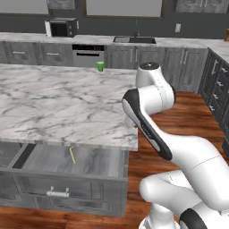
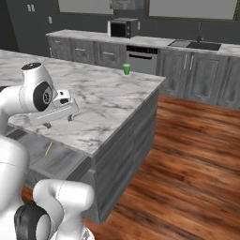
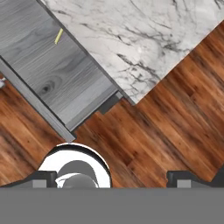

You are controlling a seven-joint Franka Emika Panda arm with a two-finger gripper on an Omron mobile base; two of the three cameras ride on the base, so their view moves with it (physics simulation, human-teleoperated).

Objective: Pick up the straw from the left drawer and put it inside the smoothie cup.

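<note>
The left drawer (image 1: 94, 162) stands pulled out under the marble island counter (image 1: 53, 103), its silver handle (image 1: 58, 193) at the front. The thin yellow straw (image 1: 72, 154) lies flat on the drawer's grey floor, also visible as the straw (image 2: 48, 148) and the straw (image 3: 58, 36). The green smoothie cup (image 1: 100, 66) stands upright at the counter's far edge, also seen as the cup (image 2: 126, 69). My gripper (image 2: 59, 123) hangs open and empty above the counter's near corner, fingers pointing down. In the hand view the gripper (image 3: 113, 180) looks at the floor beside the drawer (image 3: 52, 70), well away from the straw.
Wooden floor (image 2: 187, 164) stretches to the right of the island. Along the back wall run grey cabinets with a microwave (image 1: 62, 27), a dishwasher (image 1: 88, 54) and a sink (image 1: 134, 40). More drawers (image 1: 219, 89) line the right wall.
</note>
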